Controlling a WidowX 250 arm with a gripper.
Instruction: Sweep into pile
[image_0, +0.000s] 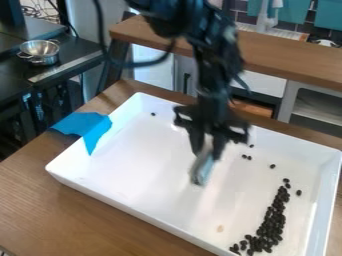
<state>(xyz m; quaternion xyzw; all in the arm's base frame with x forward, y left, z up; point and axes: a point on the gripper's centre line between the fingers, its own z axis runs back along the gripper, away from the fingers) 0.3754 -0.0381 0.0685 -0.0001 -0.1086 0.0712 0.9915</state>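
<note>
While the black two-finger gripper (206, 151) hangs over the middle of the white, rectangular, shallow-walled tray (143, 213), its jaws are clamped on a pale blue-grey flat tool (202, 169). Tool slightly tilted, lower end downward; contact with the tray floor: cannot tell.

Main group of small, black, oval beans (270, 225): dense elongated band toward the tray's right side, widest by the near edge, narrowing toward the far edge. Band apart from the right wall. Strays: one just right of the band's upper part, a few between it and the far edge, one alone near the far left corner.

Also noted: small tan spot (220, 228) on the tray floor, left of the band. Bright blue, sheet-like piece (93, 127) lies across the tray's left edge and onto the brown wooden surface (40, 192). Shiny metal bowl (40, 51) on the black table (77, 52) at upper left.
</note>
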